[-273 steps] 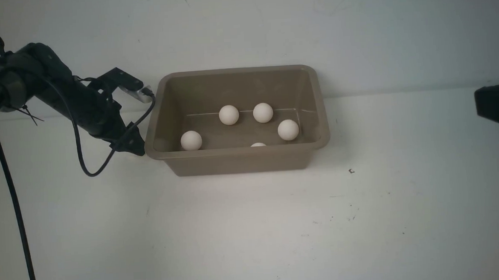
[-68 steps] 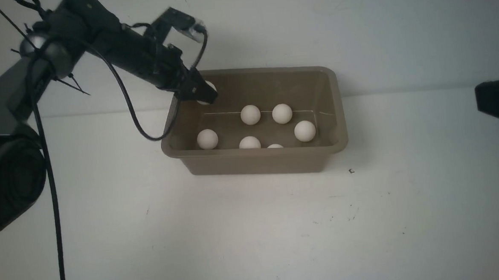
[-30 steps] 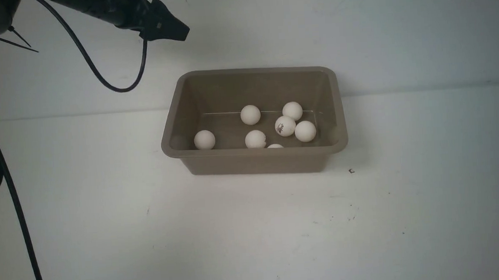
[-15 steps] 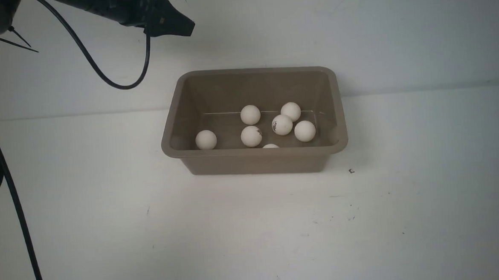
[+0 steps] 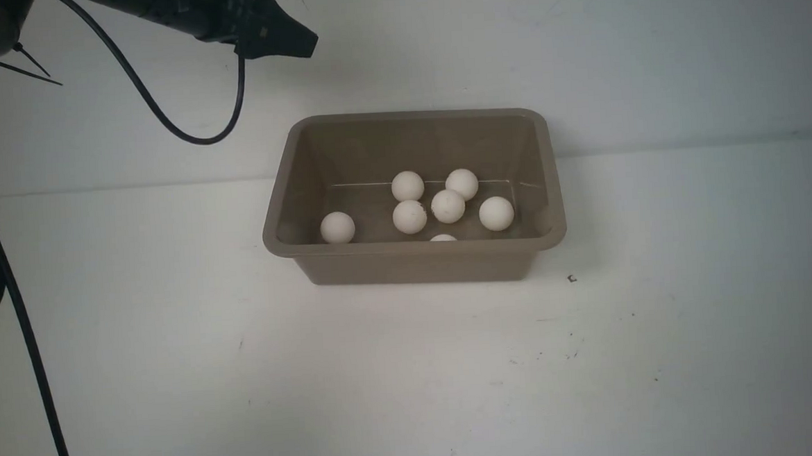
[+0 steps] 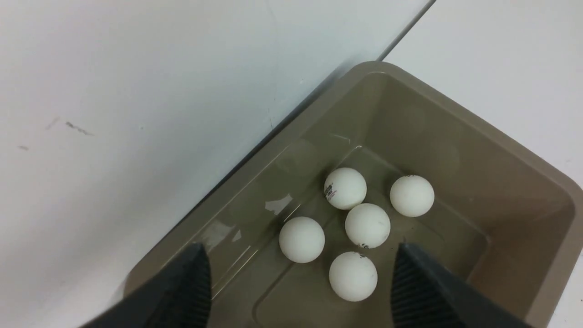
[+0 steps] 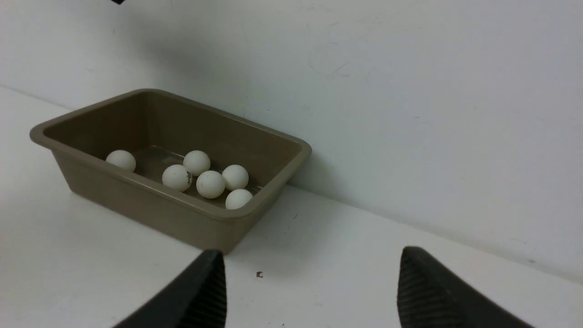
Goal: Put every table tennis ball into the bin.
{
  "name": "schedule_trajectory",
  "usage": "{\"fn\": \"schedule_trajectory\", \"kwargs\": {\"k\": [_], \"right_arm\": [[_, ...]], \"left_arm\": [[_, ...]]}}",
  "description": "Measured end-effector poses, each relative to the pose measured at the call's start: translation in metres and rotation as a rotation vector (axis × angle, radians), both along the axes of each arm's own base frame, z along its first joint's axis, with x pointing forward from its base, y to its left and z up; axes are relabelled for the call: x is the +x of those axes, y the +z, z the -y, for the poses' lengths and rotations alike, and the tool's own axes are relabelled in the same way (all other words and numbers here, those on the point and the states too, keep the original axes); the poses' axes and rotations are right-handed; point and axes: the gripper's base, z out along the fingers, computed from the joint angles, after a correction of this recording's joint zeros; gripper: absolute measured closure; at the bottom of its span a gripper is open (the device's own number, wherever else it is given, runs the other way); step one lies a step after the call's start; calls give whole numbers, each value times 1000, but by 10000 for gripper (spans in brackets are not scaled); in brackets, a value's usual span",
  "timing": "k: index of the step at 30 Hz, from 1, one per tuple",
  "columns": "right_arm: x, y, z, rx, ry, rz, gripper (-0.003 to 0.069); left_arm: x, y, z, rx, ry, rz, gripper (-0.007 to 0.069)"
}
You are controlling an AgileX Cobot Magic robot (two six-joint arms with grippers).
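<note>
Front view: bin sits on the white table against the back wall, low and off to the right of the left gripper, which hangs high above the bin's far-left corner with nothing in it. Seven balls inside the bin: one alone at the bin's left, four bunched mid-floor, one toward the right, one mostly hidden behind the near wall. Black cable loops under the arm. Right gripper out of this view. Small dark speck on the table by the bin's right near corner. Left wrist view: left fingers stand wide apart, empty, well above the bin rim; five balls show between and beyond the tips, the nearest right between the fingers, four more clustered past it. One ball carries small printed writing in dark and reddish ink, too small to read; two others show faint dark marks at their edges. Right wrist view: right gripper spread wide, holding nothing, over bare table, well apart from the bin, which lies ahead and off to one side by the wall. Six balls visible in it; one shows a dark printed mark, unreadable. Speck lies just ahead of one fingertip.
</note>
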Motion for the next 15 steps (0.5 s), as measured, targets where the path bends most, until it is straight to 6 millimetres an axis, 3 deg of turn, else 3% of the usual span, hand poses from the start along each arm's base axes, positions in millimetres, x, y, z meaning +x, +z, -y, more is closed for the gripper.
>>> {"fn": "schedule_trajectory", "kwargs": {"k": [7, 15], "right_arm": [[-6, -7, 1, -8, 8, -14, 197], [-12, -58, 10, -147, -93, -57, 197]], "left_arm": [[-1, 5, 4, -77, -18, -1, 146], [-1, 6, 5, -86, -19, -2, 146]]}}
